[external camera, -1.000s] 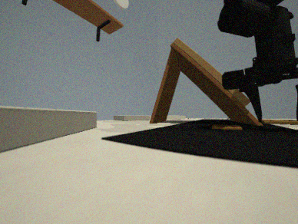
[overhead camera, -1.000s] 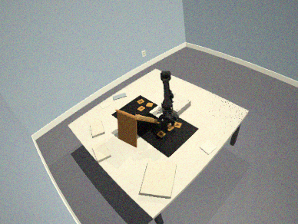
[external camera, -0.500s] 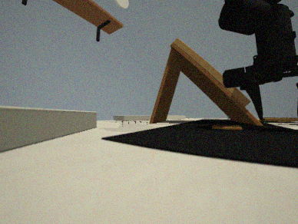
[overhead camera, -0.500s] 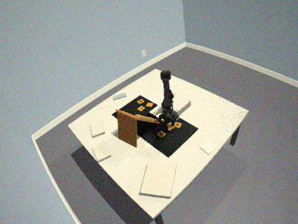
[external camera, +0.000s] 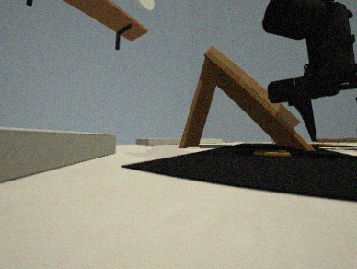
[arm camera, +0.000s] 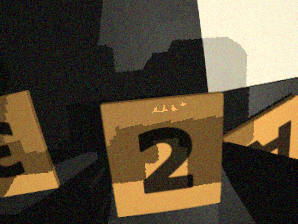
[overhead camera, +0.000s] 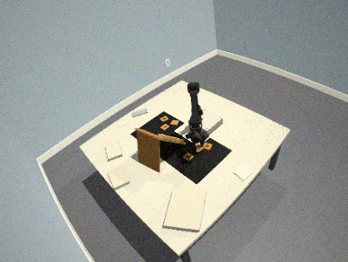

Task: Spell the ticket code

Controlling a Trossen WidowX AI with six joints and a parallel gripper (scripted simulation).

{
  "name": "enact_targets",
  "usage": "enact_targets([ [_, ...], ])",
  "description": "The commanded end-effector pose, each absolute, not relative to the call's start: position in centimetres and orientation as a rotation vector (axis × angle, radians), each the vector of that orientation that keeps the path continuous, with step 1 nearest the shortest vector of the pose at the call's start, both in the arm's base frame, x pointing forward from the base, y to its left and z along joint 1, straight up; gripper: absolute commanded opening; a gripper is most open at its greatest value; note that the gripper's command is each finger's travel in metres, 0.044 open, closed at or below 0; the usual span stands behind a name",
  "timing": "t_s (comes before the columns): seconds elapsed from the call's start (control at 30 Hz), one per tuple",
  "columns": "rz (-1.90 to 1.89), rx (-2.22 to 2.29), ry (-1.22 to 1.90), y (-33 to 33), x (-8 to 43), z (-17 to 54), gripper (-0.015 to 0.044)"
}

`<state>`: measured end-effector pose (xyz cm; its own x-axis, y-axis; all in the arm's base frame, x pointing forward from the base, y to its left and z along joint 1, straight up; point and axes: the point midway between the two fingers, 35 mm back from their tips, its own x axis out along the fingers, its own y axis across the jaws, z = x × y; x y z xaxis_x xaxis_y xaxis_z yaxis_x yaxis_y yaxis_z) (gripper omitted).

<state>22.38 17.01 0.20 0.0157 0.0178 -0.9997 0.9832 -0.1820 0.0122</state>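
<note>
Blue walls and a grey floor surround a cream table (overhead camera: 134, 193) (external camera: 138, 216). At left, pale slabs (overhead camera: 113, 151) lie near the brown board (overhead camera: 149, 152) (external camera: 253, 92), which leans as an inverted V; its sloping face descends rightward. Beyond it, three tiles (overhead camera: 164, 118) rest on the far-left part of the black mat (overhead camera: 197, 172) (external camera: 276, 177). Right of the board, the gripper (overhead camera: 198, 148) (external camera: 336, 138) (arm camera: 166, 158) points down, fingers moderately parted, just above the "2" tile (overhead camera: 199, 149) (arm camera: 162, 155). Two loose tiles (overhead camera: 187, 156) (arm camera: 25, 150) flank it, apart from it; their characters are partly cut off. Rail contents appear too small and dim to read. Farther right, a pale pad (overhead camera: 242, 172) lies near the table edge.
</note>
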Motion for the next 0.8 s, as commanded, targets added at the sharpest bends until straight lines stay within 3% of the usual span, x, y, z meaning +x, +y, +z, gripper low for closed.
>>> enact_targets([
  [0.0, -1.320, 1.371, 1.114, 17.03, 22.46, 0.53, 0.0000],
  [0.77, -1.285, 1.354, 1.135, 17.23, 22.62, 0.94, 0.0000],
])
